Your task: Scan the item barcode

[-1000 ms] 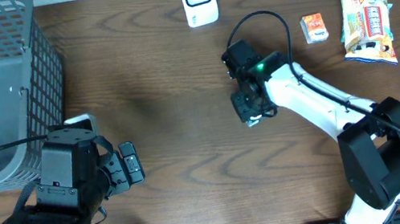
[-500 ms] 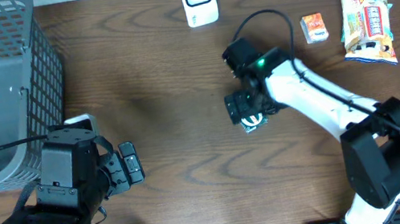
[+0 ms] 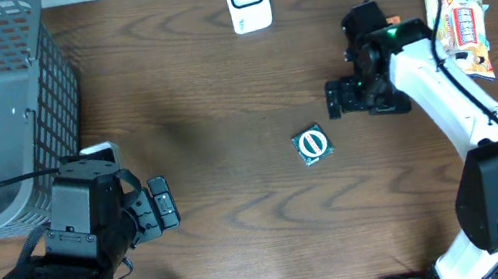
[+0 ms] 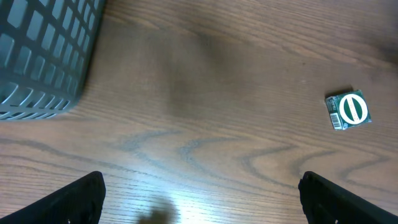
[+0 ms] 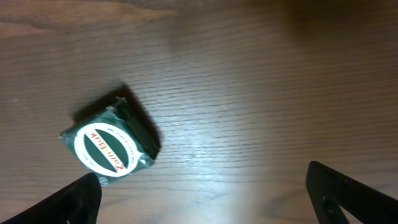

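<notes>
Even light kept the overhead view sharp across the dark wood bench (image 3: 238, 192). The left wrist view showed a pale sheen low on the bench and a soft shadow patch higher up. The right wrist view was dimmer and warmer. There the green packet (image 5: 109, 149) threw a dark shadow up-right, and the jaws of the right gripper (image 5: 205, 194) were black blurs.
</notes>
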`<state>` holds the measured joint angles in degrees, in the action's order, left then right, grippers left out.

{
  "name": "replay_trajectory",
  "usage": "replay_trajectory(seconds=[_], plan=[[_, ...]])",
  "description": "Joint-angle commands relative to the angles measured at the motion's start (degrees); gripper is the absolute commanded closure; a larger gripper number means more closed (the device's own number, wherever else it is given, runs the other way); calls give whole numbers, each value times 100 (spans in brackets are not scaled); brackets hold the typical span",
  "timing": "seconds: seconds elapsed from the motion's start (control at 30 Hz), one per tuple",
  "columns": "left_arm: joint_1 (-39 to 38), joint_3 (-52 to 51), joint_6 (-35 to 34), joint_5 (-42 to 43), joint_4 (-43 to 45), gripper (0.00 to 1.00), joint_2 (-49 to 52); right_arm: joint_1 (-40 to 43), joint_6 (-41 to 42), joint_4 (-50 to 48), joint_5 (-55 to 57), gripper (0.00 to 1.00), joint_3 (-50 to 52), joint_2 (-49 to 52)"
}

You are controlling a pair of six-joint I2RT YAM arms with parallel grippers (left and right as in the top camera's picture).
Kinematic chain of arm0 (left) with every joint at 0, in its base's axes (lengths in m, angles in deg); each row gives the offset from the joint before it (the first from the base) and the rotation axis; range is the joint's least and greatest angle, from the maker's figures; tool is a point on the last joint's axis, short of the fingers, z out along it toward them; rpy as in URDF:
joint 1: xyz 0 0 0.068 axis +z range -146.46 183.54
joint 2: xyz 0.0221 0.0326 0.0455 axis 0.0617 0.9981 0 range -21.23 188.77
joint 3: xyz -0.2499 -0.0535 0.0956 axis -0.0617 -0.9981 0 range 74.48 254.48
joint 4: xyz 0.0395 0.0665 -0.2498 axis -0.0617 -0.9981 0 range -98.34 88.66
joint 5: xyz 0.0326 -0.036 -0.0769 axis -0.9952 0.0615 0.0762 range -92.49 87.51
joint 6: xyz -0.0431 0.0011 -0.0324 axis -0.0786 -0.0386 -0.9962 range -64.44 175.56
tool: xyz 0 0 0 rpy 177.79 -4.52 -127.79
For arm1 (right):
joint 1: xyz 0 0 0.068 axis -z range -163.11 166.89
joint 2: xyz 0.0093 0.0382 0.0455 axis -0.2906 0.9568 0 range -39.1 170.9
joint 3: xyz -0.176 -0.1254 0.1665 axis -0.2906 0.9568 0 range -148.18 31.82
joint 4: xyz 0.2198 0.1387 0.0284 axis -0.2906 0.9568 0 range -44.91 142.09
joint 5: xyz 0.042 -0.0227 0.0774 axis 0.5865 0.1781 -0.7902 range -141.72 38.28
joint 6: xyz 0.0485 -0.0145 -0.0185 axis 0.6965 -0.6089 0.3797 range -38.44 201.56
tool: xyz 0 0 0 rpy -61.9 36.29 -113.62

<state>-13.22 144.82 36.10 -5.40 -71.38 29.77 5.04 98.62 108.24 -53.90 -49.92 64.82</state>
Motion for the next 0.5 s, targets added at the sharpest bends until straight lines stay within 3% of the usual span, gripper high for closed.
replay_trajectory(seconds=[0.0,0.17,0.33,0.47], plan=[[7,-2,11,-9,4,2,-15,201,-522,7,-81,1,-2,-105],[7,-2,11,-9,4,3,-15,573,-1141,-122,-444,1,302,-105],[7,-2,11,-9,4,2,-15,732,-2166,-549,-2212,1,745,-92],[7,-2,11,-9,4,2,-15,654,-2057,-1060,-2583,1,1172,-87]])
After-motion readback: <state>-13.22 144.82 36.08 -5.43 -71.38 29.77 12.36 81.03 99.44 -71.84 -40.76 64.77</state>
